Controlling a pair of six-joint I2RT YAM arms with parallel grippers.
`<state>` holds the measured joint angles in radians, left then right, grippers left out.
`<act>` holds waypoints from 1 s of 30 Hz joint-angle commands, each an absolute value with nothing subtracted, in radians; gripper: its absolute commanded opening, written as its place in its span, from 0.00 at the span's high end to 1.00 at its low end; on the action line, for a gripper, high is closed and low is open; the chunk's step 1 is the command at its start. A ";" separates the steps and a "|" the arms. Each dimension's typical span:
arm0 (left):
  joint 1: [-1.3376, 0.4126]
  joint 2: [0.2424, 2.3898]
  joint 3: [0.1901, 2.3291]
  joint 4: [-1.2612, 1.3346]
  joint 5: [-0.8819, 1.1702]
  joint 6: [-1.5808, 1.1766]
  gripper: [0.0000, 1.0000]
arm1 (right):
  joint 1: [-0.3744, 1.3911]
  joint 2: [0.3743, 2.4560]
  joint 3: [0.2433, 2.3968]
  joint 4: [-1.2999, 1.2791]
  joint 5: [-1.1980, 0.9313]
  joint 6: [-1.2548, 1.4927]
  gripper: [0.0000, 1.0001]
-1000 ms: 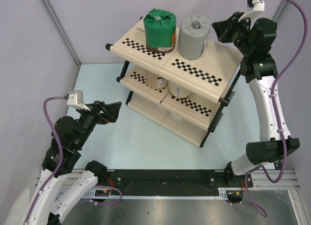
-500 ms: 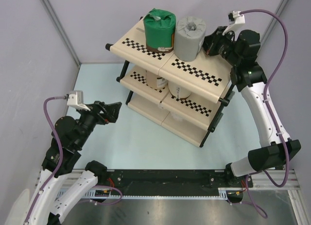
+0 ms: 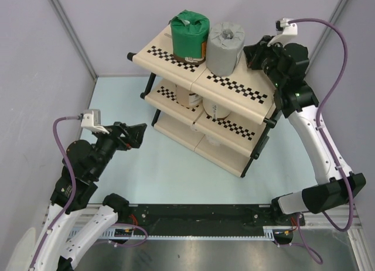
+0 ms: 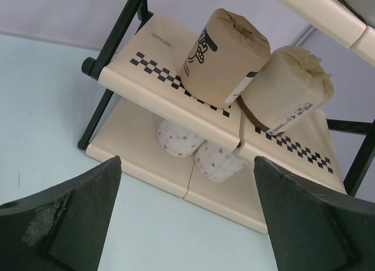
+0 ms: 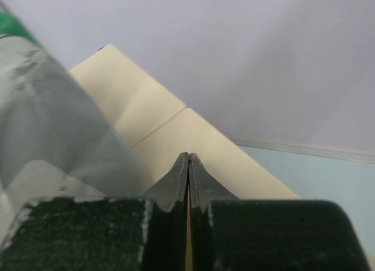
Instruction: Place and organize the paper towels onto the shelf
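The shelf (image 3: 234, 86) stands at the back centre. On its top tier stand the green-wrapped roll (image 3: 188, 37) and the grey roll (image 3: 225, 45), side by side. Two tan rolls (image 4: 225, 57) (image 4: 287, 89) sit on the middle tier, two white spotted rolls (image 4: 176, 137) (image 4: 218, 161) on the bottom tier. My right gripper (image 3: 251, 54) is shut and empty, pressed at the grey roll's right side; the grey roll (image 5: 53, 124) fills the left of its wrist view, fingertips (image 5: 188, 165) together. My left gripper (image 3: 139, 132) is open and empty, left of the shelf, facing it.
The shelf's black posts (image 3: 266, 122) stand at its corners. Pale blue table surface (image 3: 176, 177) lies in front of the shelf. Grey walls (image 3: 58, 48) enclose the back and left. A black rail (image 3: 193, 215) runs along the near edge.
My right gripper moved left against the grey roll and pushed it left; the grey and green rolls shifted slightly left on the top tier. The left arm has not moved.
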<state>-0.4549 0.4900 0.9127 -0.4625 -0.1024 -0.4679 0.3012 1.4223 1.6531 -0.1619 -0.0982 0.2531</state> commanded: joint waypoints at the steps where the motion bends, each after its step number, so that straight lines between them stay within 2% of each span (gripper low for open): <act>1: -0.448 0.477 0.931 -0.468 -0.118 -0.457 0.00 | 0.261 1.296 1.614 -0.092 0.183 0.258 0.93; 3: -0.448 0.477 0.931 -0.469 -0.123 -0.457 0.00 | 0.212 1.244 1.572 -0.074 0.230 0.271 0.79; 4: -0.448 0.477 0.931 -0.469 -0.121 -0.457 0.00 | 0.192 1.188 1.557 -0.072 0.239 0.278 0.54; 5: -0.448 0.479 0.931 -0.469 -0.123 -0.457 0.00 | 0.177 1.154 1.542 -0.069 0.239 0.282 0.40; 7: -0.448 0.479 0.930 -0.468 -0.124 -0.459 0.01 | 0.158 1.059 1.500 -0.086 0.244 0.284 0.27; 10: -0.448 0.485 0.930 -0.466 -0.120 -0.459 0.00 | 0.158 0.962 1.439 -0.170 0.230 0.290 0.00; 17: -0.448 0.515 0.940 -0.521 -0.155 -0.463 0.00 | 0.158 0.651 1.296 -0.489 0.189 0.379 0.00; 23: -0.448 0.517 0.946 -0.601 -0.195 -0.477 0.00 | 0.158 0.490 1.256 -0.759 0.222 0.416 0.00; 30: -0.448 0.423 0.870 -0.620 -0.215 -0.517 0.00 | 0.158 0.329 1.195 -1.012 0.270 0.552 0.00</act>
